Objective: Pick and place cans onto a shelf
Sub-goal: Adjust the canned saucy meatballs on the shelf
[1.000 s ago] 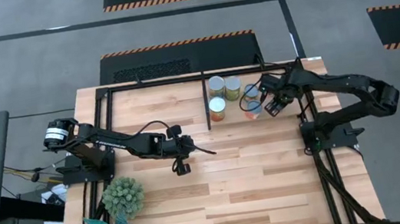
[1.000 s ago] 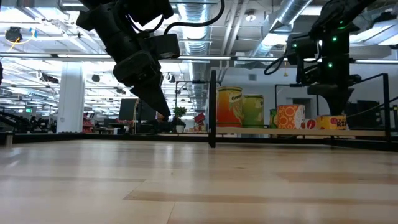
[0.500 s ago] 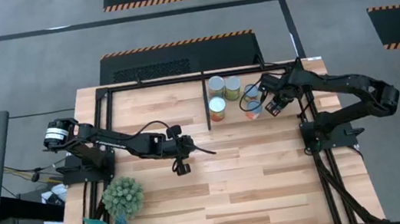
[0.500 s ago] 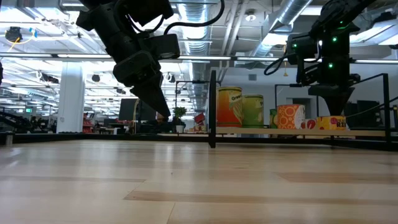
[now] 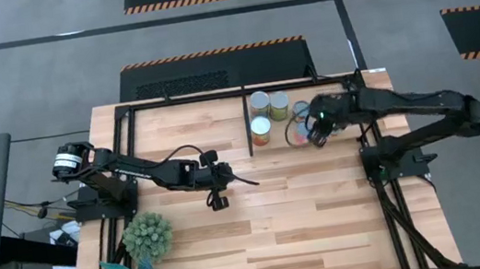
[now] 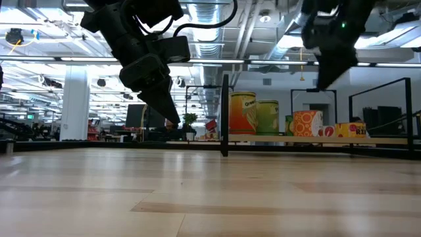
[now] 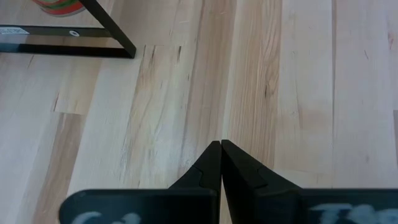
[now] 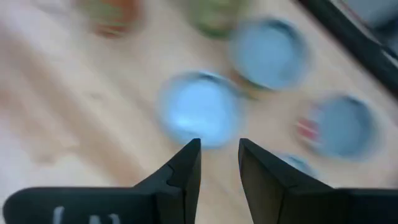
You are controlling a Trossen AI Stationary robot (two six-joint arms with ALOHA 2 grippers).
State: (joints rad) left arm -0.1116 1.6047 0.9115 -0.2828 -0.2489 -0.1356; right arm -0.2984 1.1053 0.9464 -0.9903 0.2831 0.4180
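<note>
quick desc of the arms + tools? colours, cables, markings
Both arms are dark, near-black jointed links. The left arm has a silver-white cylindrical joint near its base and a black cable looping along it. The left tool has two black wedge-shaped fingers tapering to points. The right tool has the same black tapered fingers. Green indicator lights glow on the right arm in the low view.
</note>
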